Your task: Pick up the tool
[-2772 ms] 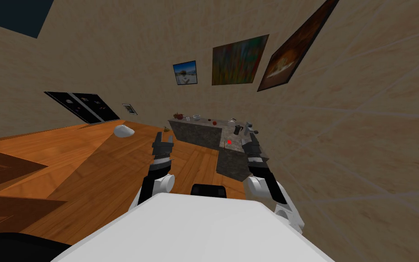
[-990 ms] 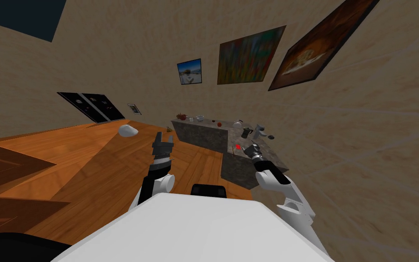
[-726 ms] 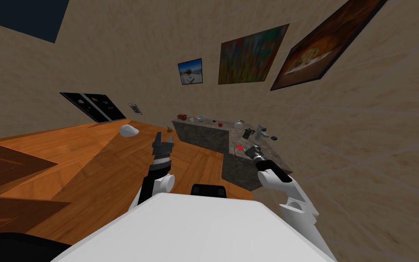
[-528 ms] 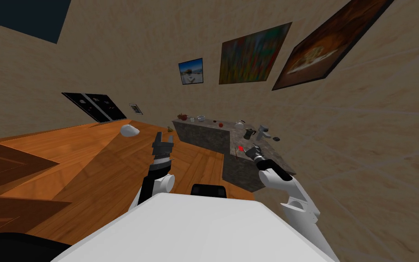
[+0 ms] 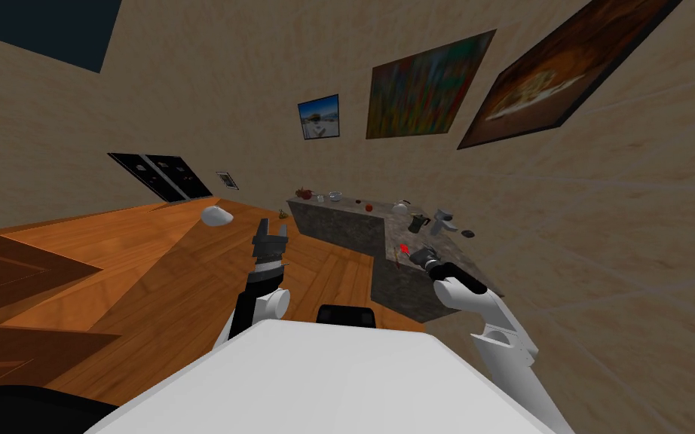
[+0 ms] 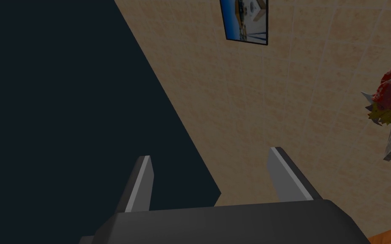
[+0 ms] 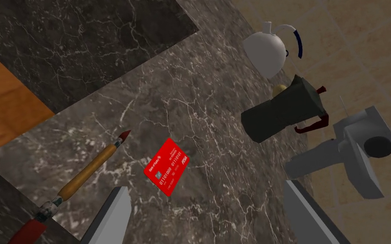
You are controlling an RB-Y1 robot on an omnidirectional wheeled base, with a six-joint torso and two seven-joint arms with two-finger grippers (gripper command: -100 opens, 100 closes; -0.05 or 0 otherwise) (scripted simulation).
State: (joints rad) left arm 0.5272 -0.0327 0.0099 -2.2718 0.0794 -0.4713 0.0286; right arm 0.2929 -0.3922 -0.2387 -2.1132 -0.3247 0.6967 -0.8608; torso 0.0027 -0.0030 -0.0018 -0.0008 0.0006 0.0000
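The tool is a paintbrush (image 7: 84,171) with a wooden handle, a reddish tip and a red end. It lies flat on the dark marble counter (image 7: 199,93), close to the counter's edge. A red card (image 7: 167,166) lies just beside it. My right gripper (image 7: 205,187) hovers open above the counter, the card between its fingers and the brush just outside one finger. In the head view the right gripper (image 5: 419,255) sits over the counter (image 5: 353,222) next to the card (image 5: 404,247). My left gripper (image 5: 271,226) is held up over the floor, open (image 6: 210,154) and empty.
Beyond the card stand a white kettle (image 7: 266,48), a dark moka pot (image 7: 288,110) and a grey appliance (image 7: 351,148). A red spiky thing (image 5: 304,193) sits at the counter's far end. A white object (image 5: 217,216) lies on the wooden floor. The tiled wall runs close behind the counter.
I have moved closer to the counter. My right arm has stretched forward and lowered over the counter toward the card and brush. The left arm has not moved.
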